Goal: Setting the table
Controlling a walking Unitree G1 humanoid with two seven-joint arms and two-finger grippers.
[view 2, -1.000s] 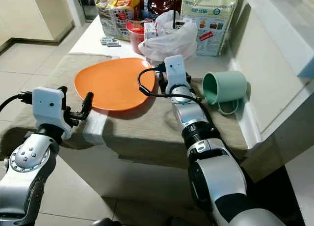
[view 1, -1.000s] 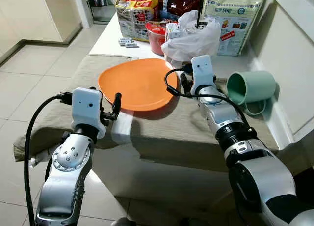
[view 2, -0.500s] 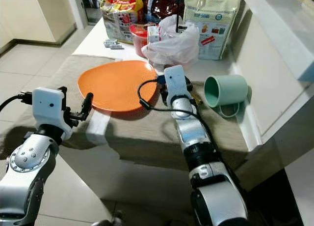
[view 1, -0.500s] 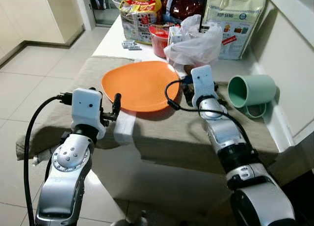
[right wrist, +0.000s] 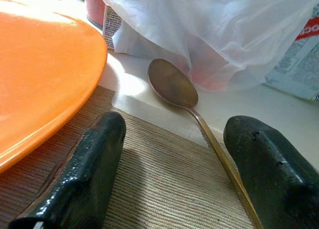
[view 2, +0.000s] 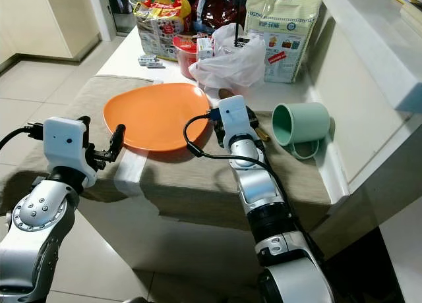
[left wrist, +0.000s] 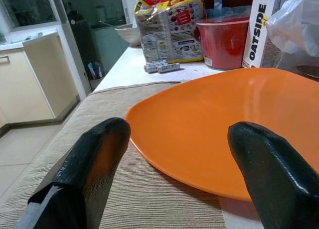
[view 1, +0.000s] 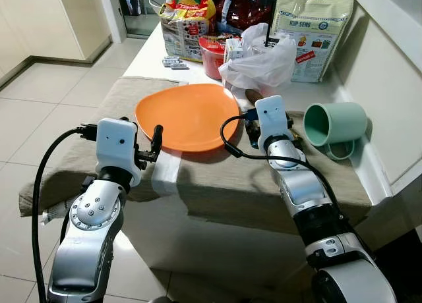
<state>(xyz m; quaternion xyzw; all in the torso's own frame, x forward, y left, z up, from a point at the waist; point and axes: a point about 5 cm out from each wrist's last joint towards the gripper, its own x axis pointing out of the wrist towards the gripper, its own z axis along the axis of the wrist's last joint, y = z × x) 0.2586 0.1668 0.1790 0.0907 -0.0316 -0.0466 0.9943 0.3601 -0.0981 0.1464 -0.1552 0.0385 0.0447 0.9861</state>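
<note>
So: one plate (view 1: 186,115), one spoon (right wrist: 185,96), one mug (view 1: 335,123) on mat (view 2: 191,172). Right gripper (right wrist: 174,174) spread, straddling spoon; left gripper (left wrist: 174,176) spread, empty, near plate.

The left hand (left wrist: 174,174) has its two black fingers (left wrist: 84,169) spread wide, low over a beige woven cloth (left wrist: 75,109). Between them, at twelve o'clock, lies the orange plate (left wrist: 229,124). Beyond it on the white tabletop (left wrist: 127,72) stand a red tub (left wrist: 224,42), an Oatside carton (left wrist: 261,27) and a snack bag (left wrist: 172,25).
</note>
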